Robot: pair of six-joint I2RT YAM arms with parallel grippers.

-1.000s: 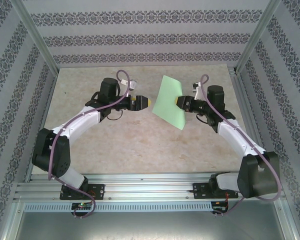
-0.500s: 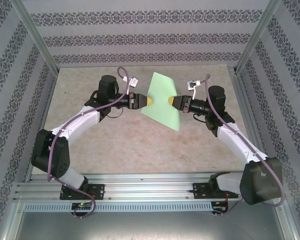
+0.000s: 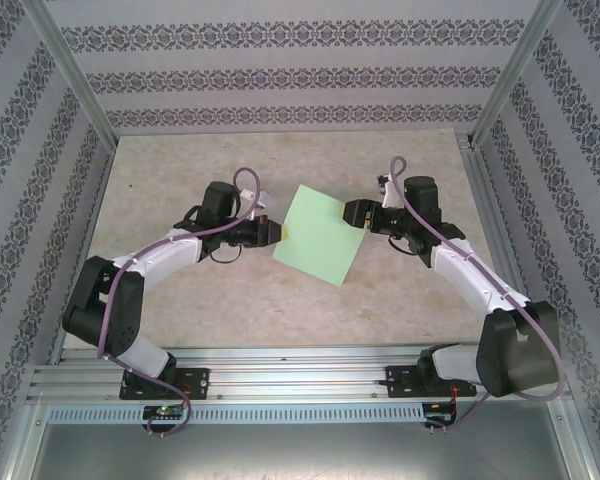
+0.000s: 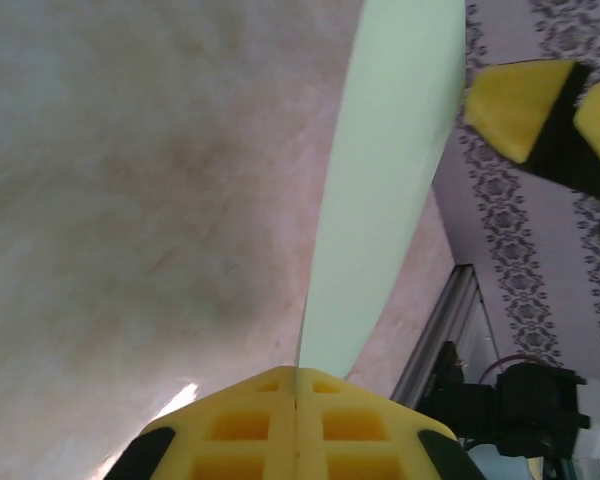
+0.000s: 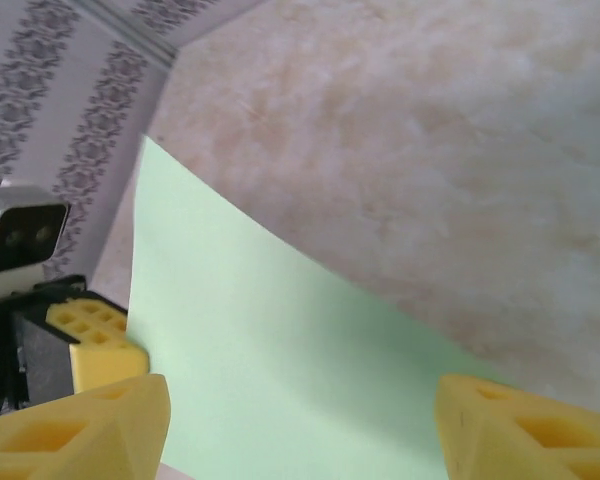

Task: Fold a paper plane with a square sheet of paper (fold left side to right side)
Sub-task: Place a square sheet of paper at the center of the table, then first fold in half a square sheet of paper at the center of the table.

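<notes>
top view, sheet: light green sheet (image 3: 320, 235) hangs tilted over mid tabletop (image 3: 230, 300), between the two arms, left edge low, top corner toward the back wall.
top view, left pincer: left pincer (image 3: 280, 232) is pinched on the sheet's left edge.
top view, right pincer: right pincer (image 3: 346, 212) sits at the sheet's upper right edge.
top view, room: I see bare tabletop in front of and behind the sheet. Patterned wall panels (image 3: 20, 150) stand well apart from both arms. Rail (image 3: 300, 380) is near the bases.
left wrist, grip: pads pressed together, with the sheet (image 4: 380, 180) coming straight out of the seam and curving up, seen edge-on.
left wrist, far side: right pincer (image 4: 570, 120) is just beside the sheet's far edge. Frame post (image 4: 445, 335) is lower right.
right wrist, jaws: right pincer (image 5: 300, 420) fingers stand wide apart, with the sheet (image 5: 280, 370) between them. I can't tell if either pad touches it.
right wrist, edges: the sheet's upper edge runs free over the tabletop (image 5: 460, 150). Left pincer (image 5: 100, 350) is on its far edge.
change: half a second ago the right pincer gripped and the left was apart, and that has swapped. The sheet now sits nearer the bases and lies flatter.
</notes>
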